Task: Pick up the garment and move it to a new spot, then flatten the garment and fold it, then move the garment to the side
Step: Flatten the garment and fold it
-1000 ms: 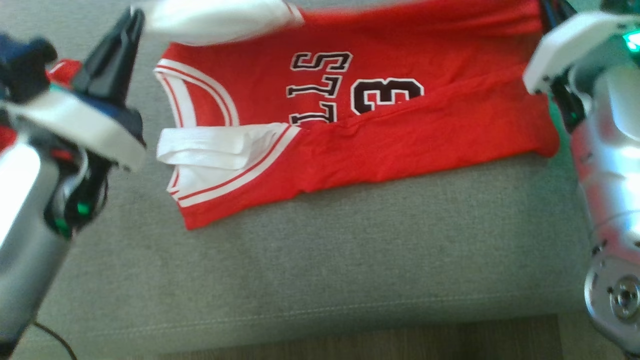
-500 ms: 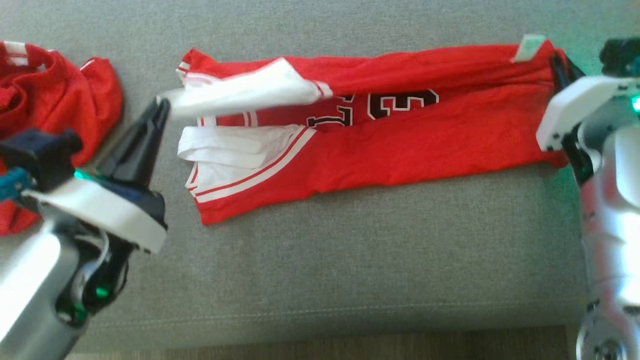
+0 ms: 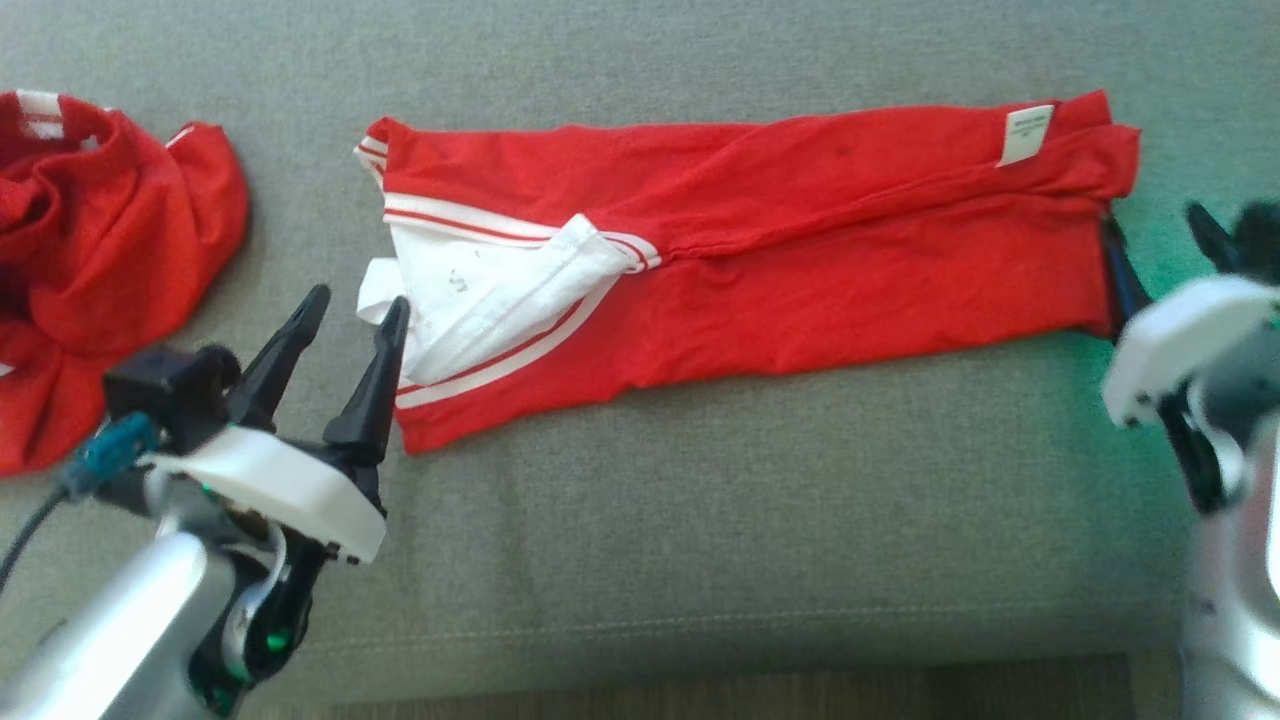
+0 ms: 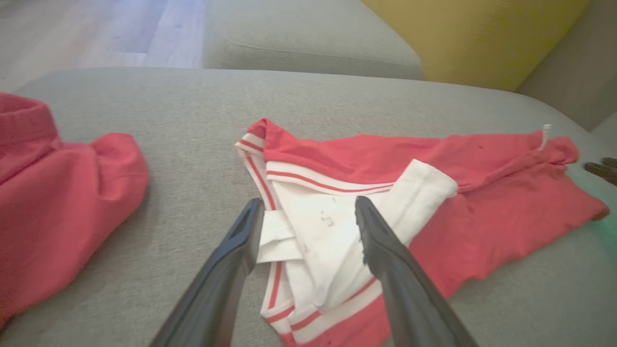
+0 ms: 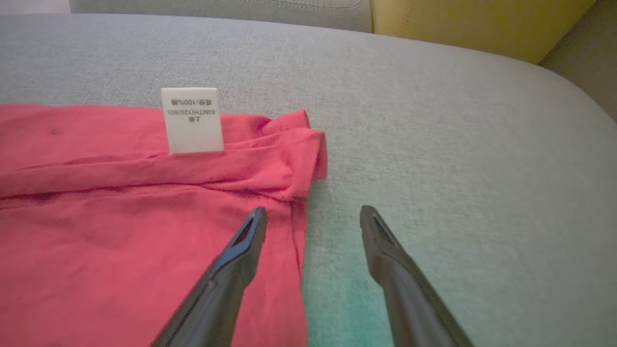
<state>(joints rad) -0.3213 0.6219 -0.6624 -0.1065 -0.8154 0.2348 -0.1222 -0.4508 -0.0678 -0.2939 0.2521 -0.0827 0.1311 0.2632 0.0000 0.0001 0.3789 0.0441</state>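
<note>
Folded red jersey (image 3: pixel 800 260) lies on the grey cushion (image 3: pixel 700 520); left gripper (image 3: pixel 358 297), spread and empty, at its 9 o'clock end; right gripper (image 5: pixel 313 209) likewise at 3 o'clock.

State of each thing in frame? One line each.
Jersey: folded into a long strip, lying on the cushion, not held.
Label: exposed at the jersey's right end.
Other red garment: crumpled, left of the jersey.
Left gripper: open, empty, at the white end.
Right gripper: open, empty, at the hem corner.
</note>
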